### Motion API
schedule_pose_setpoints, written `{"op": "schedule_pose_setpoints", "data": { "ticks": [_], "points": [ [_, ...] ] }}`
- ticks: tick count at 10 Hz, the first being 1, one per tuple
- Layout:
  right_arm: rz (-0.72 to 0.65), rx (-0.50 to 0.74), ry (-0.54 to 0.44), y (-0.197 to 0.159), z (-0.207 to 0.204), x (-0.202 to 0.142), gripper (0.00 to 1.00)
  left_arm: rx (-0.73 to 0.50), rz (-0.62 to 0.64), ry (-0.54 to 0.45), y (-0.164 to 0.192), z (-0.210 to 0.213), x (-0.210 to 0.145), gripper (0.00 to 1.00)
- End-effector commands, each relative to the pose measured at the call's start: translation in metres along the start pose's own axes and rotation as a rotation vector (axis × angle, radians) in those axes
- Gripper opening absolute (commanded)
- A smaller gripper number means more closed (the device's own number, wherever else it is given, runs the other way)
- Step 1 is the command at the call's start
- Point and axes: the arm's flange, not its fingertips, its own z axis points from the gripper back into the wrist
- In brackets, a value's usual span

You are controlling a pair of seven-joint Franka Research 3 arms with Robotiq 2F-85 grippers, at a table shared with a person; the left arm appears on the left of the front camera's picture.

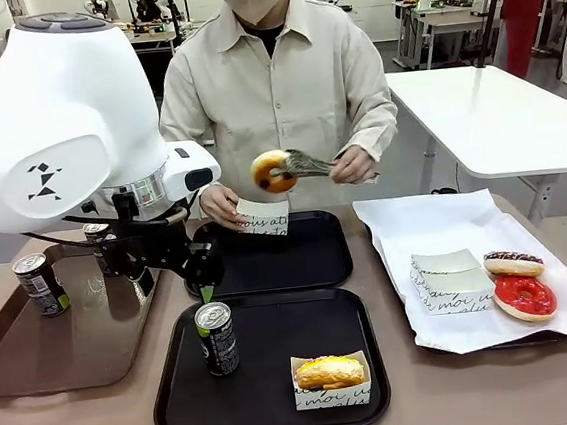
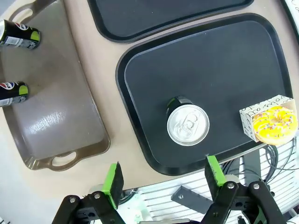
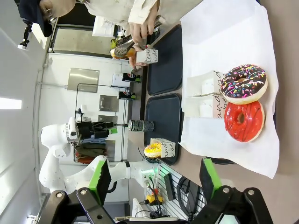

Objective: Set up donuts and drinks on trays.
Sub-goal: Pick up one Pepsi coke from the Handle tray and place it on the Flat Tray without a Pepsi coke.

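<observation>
A dark can (image 1: 216,336) (image 2: 188,124) stands on the near black tray (image 1: 276,344) (image 2: 210,70), with a golden glazed donut (image 1: 329,372) (image 2: 274,122) in a white sleeve at that tray's front right. My left gripper (image 1: 205,282) (image 2: 163,175) hangs open just above and behind the can, holding nothing. The far black tray (image 1: 288,257) is bare. Over it the person holds a glazed donut (image 1: 273,171) in tongs above a paper sleeve (image 1: 264,216). My right gripper (image 3: 155,177) is open.
The brown tray (image 1: 94,331) (image 2: 60,102) at the left carries two more cans (image 1: 41,284) (image 2: 18,35). At the right, the white-paper-lined tray (image 1: 415,225) holds a chocolate donut (image 1: 513,263), a red donut (image 1: 525,297) and spare sleeves (image 1: 451,282).
</observation>
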Motion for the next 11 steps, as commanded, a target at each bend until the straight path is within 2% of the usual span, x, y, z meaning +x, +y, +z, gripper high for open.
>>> {"op": "schedule_pose_setpoints", "data": {
  "ticks": [1, 4, 6, 7, 9, 11],
  "points": [
    [0.003, 0.022, -0.009, 0.001, 0.002, 0.002, 1.00, 0.000, 0.000, 0.000, 0.000, 0.000, 0.000, 0.91],
    [0.003, 0.022, -0.009, 0.001, 0.002, 0.002, 1.00, 0.026, 0.223, -0.076, 0.088, 0.012, 0.064, 0.91],
    [0.003, 0.022, -0.009, 0.001, 0.002, 0.002, 1.00, 0.156, 0.342, -0.063, 0.159, 0.016, 0.102, 0.91],
    [0.003, 0.022, -0.009, 0.001, 0.002, 0.002, 1.00, 0.182, 0.406, -0.078, 0.192, 0.013, 0.092, 0.91],
    [0.003, 0.022, -0.009, 0.001, 0.002, 0.002, 1.00, 0.152, 0.434, -0.040, 0.243, 0.010, 0.104, 0.91],
    [0.003, 0.022, -0.009, 0.001, 0.002, 0.002, 1.00, 0.098, 0.439, -0.016, 0.275, 0.011, 0.090, 0.91]
  ]
}}
